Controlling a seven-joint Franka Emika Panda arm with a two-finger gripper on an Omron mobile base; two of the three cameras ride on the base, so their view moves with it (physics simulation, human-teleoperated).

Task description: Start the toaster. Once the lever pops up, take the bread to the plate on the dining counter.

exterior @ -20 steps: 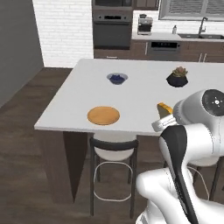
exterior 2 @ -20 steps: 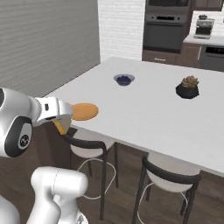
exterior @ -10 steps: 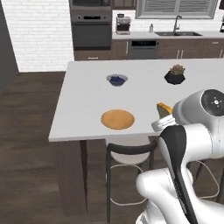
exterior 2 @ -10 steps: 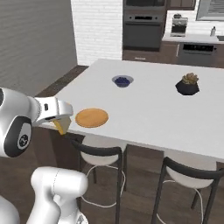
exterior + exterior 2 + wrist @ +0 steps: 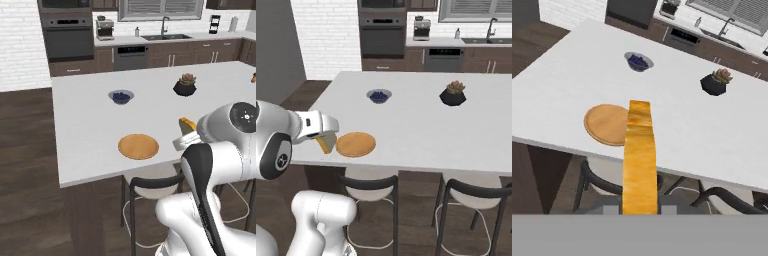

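Note:
My gripper is shut on the bread, a golden-crusted slice held edge-on. In the hand view it stands in front of the round orange-tan plate. The plate lies near the front edge of the white dining counter. In the left base view the bread sticks up from the gripper, to the right of the plate and over the counter top. In the right base view the gripper holds the bread just left of the plate. The toaster is out of view.
A small bowl of dark berries and a black plant pot sit farther back on the counter. Stools stand under the counter's near edge. An oven and a sink counter line the far wall.
The whole picture has shifted as the base drove along: the counter and plate now sit closer and more central. The gripper has kept its hold on the bread.

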